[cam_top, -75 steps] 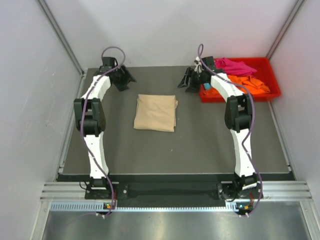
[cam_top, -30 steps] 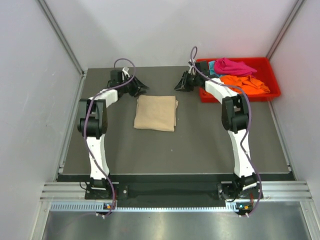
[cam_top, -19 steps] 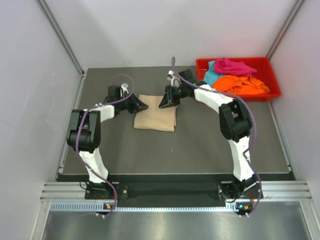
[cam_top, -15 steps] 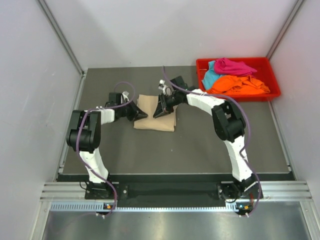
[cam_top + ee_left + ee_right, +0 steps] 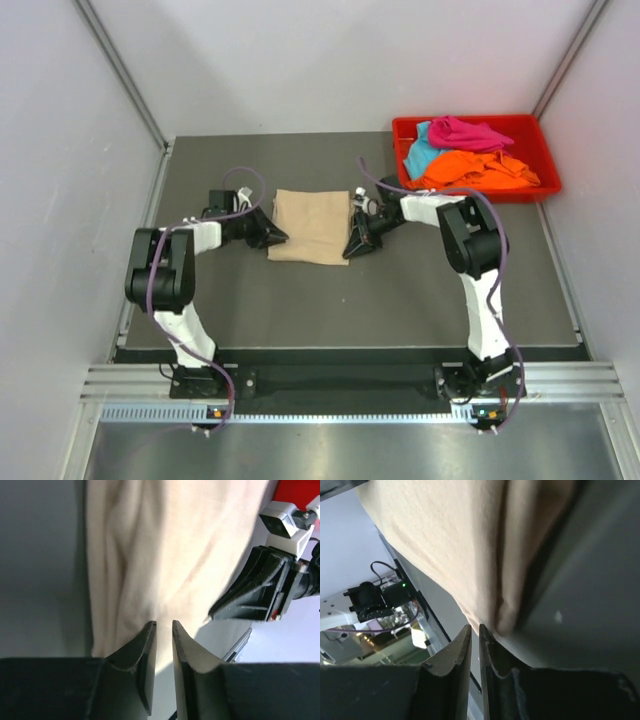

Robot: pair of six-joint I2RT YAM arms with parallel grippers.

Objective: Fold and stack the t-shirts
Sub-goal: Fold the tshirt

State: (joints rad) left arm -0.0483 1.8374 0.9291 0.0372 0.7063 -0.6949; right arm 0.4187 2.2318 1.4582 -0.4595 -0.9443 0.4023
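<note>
The left gripper (image 5: 277,238) and right gripper (image 5: 350,248) sit at opposite sides of the beige shirt (image 5: 312,225), jaws nearly together, but I can't tell whether either pinches cloth

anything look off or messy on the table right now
Nothing damaged or spilled. The folded beige t-shirt lies slightly skewed to the table edges, and the pink t-shirt, teal t-shirt and orange t-shirt sit crumpled in the red tray.
</note>
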